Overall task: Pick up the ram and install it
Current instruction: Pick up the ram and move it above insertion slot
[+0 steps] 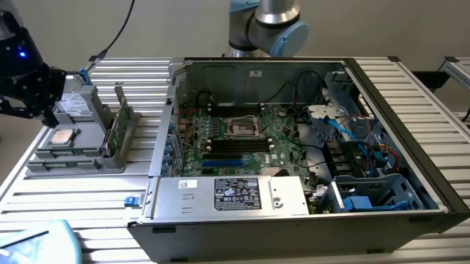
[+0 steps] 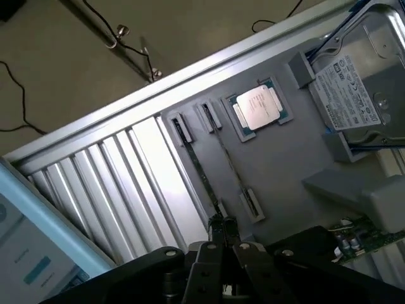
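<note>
The ram (image 1: 122,125) is a thin green stick standing on edge in the grey holder tray (image 1: 88,162), at the exterior view's left of the open computer case. In the wrist view a strip of the ram (image 2: 364,238) shows past the gripper body. My black gripper (image 1: 48,114) hangs over the tray's far left corner, to the left of the ram and apart from it. In the wrist view my gripper (image 2: 221,225) is shut with nothing between the fingertips, above the tray's narrow slots (image 2: 199,158). The motherboard's black slots (image 1: 239,144) lie inside the case.
A square silver processor chip (image 1: 63,136) (image 2: 259,106) and a silver drive with a white label (image 1: 76,102) (image 2: 354,88) sit in the same tray. The case (image 1: 411,217) has upright metal walls, a power supply (image 1: 235,195) in front and cable bundles (image 1: 360,137) at the exterior view's right.
</note>
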You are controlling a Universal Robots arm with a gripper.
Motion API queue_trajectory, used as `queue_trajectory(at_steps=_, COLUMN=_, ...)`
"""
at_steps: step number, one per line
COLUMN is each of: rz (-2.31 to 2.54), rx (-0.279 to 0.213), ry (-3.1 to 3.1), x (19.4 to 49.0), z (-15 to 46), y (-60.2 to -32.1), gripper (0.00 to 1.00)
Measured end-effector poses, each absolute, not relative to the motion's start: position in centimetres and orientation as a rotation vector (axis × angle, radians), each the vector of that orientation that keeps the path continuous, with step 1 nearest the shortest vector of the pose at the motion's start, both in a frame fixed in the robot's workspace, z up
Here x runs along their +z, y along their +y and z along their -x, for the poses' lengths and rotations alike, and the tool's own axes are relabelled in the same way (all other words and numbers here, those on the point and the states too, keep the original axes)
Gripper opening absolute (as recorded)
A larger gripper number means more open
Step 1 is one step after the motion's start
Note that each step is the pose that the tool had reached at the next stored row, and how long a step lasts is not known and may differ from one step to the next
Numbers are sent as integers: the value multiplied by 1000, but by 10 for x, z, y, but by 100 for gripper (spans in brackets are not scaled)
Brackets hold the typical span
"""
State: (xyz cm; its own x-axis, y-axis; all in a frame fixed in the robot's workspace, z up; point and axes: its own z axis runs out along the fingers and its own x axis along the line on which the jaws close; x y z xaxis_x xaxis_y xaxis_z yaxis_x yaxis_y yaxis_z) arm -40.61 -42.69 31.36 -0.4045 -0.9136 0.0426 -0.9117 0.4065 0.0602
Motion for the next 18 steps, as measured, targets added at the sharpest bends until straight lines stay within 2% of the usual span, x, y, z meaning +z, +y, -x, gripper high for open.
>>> queue_trajectory(at_steps=18, rz=-2071, rx=-48, ry=-2278, x=303, z=407, y=-427, gripper=11)
